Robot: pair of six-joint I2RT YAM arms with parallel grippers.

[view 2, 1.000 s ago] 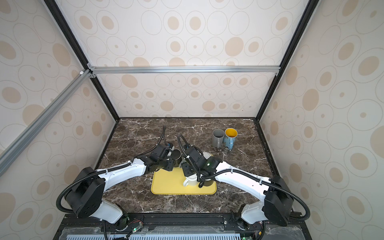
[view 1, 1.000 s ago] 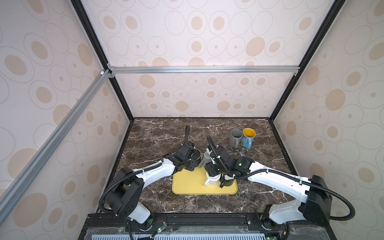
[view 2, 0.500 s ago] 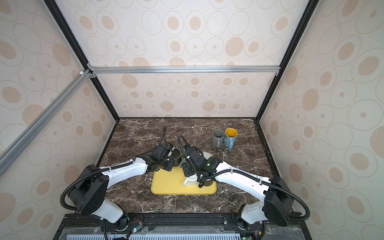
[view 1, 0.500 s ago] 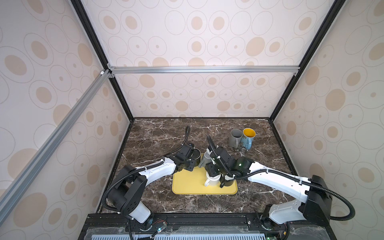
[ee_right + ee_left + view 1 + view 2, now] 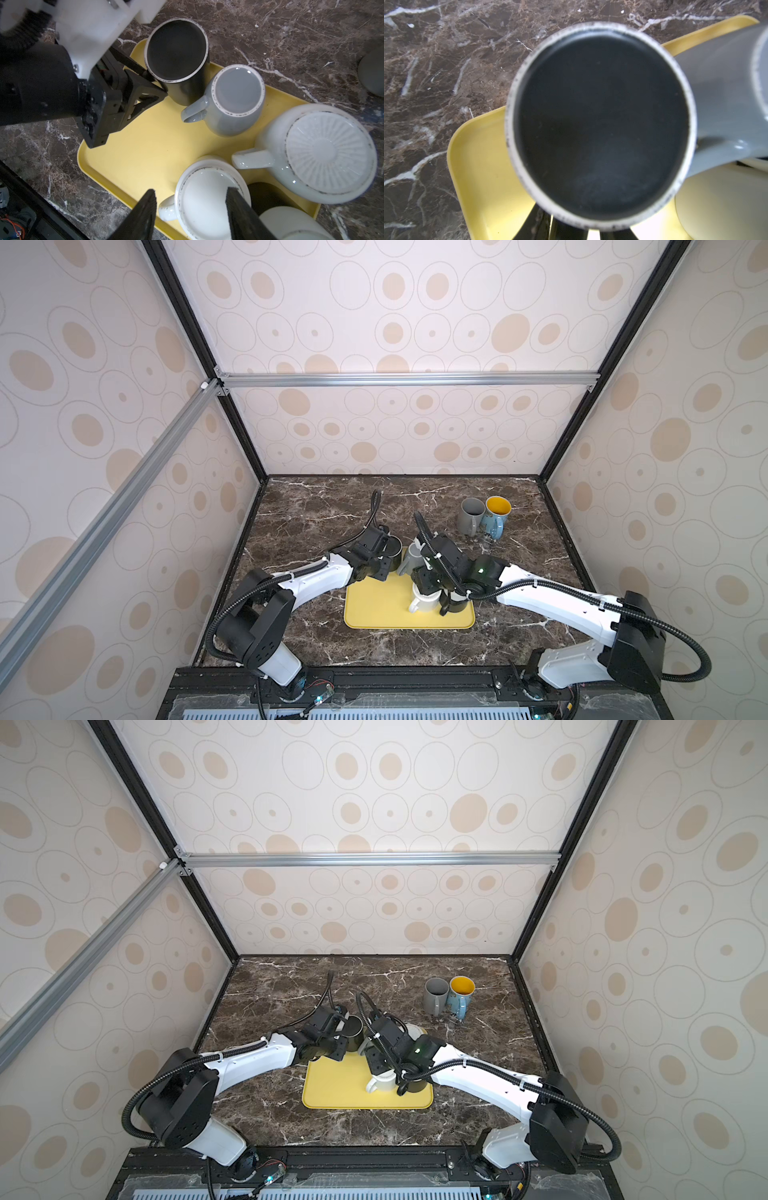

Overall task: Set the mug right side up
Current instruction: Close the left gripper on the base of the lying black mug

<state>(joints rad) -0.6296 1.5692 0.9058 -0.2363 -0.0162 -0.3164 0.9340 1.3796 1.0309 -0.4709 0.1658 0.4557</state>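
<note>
Left hand against black mug, upside down on yellow tray.

We look straight onto the blurred, pale-ringed base of the upside-down black mug, which hides part of the edge of the yellow tray on the marble bench. A grey mug, also base up, sits just beside it; dark fingers show past the black mug.
</note>
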